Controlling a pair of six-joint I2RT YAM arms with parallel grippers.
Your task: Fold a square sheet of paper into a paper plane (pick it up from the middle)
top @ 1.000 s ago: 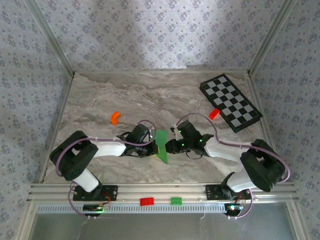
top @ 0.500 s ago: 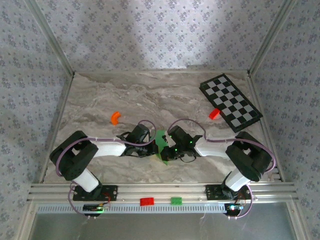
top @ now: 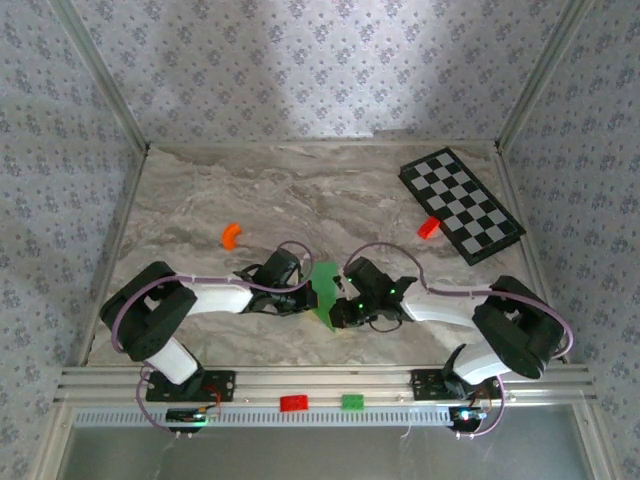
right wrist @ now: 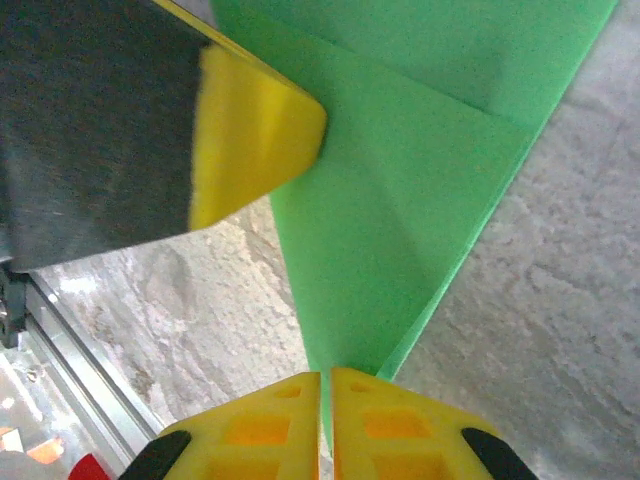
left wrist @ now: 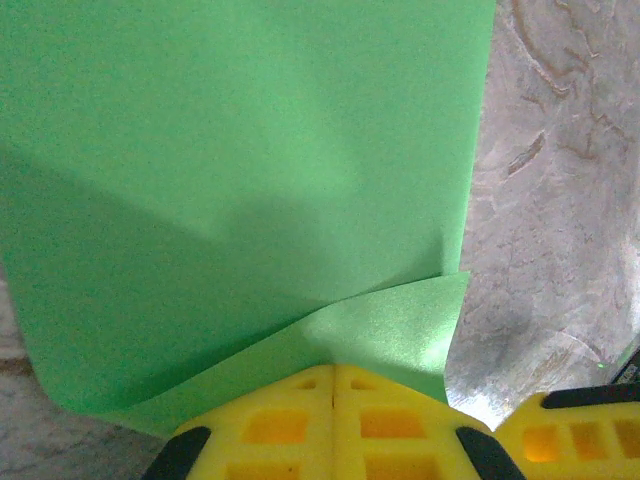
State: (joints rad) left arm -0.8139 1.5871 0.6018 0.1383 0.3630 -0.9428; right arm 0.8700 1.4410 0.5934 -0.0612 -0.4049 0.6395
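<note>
Both arms reach in to the near middle of the table [top: 200, 190], and the green sheet of paper [top: 324, 290] sits between them, well apart from the checkered board [top: 461, 204] at far right. My left claw [left wrist: 333, 400] has its pads pressed flat together, pinching the sheet where a small triangular flap overlaps the main panel. My right claw [right wrist: 325, 405] is slightly open, its pads around the narrow end where the sheet's layered edges taper to a point. One left finger pad [right wrist: 250, 135] lies against the paper just above it. From overhead the sheet reads as a narrow slanted strip, probably clear of the table, though I can't confirm. An orange piece [top: 231, 235] lies farther back on the left.
</note>
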